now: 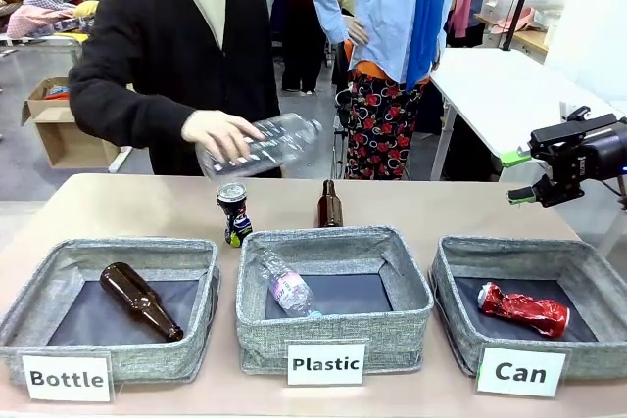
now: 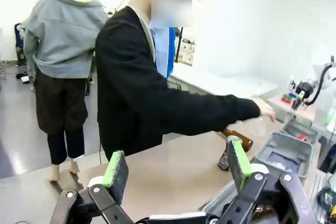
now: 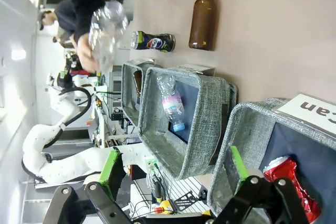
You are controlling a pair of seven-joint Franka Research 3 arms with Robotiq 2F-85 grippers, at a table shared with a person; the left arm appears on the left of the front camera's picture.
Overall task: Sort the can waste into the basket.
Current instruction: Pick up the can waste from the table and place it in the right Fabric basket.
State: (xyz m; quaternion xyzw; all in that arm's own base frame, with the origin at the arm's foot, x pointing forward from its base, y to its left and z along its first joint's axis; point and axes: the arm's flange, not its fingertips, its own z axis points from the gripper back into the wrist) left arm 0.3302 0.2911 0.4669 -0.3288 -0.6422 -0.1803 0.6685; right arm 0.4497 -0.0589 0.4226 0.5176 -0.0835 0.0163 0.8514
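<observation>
The crushed red can (image 1: 522, 308) lies inside the grey "Can" basket (image 1: 509, 252) at the front right. The black can (image 1: 233, 212) with blue-yellow marks stands upright on the table behind the "Plastic" basket. My right gripper (image 1: 519, 175) hovers open and holding nothing, above and behind the "Can" basket. Its wrist view looks down on the red can (image 3: 286, 174), the basket rim (image 3: 252, 124) and, farther off, the black can (image 3: 153, 41). My left gripper (image 2: 177, 163) is open with nothing between its pads, and the black can (image 2: 226, 157) shows just past one finger.
A person's hand holds a clear plastic bottle (image 1: 260, 147) above the black can. A brown glass bottle (image 1: 329, 206) lies mid-table. The "Plastic" basket (image 1: 333, 242) holds a clear bottle and the "Bottle" basket (image 1: 108, 252) holds a brown bottle.
</observation>
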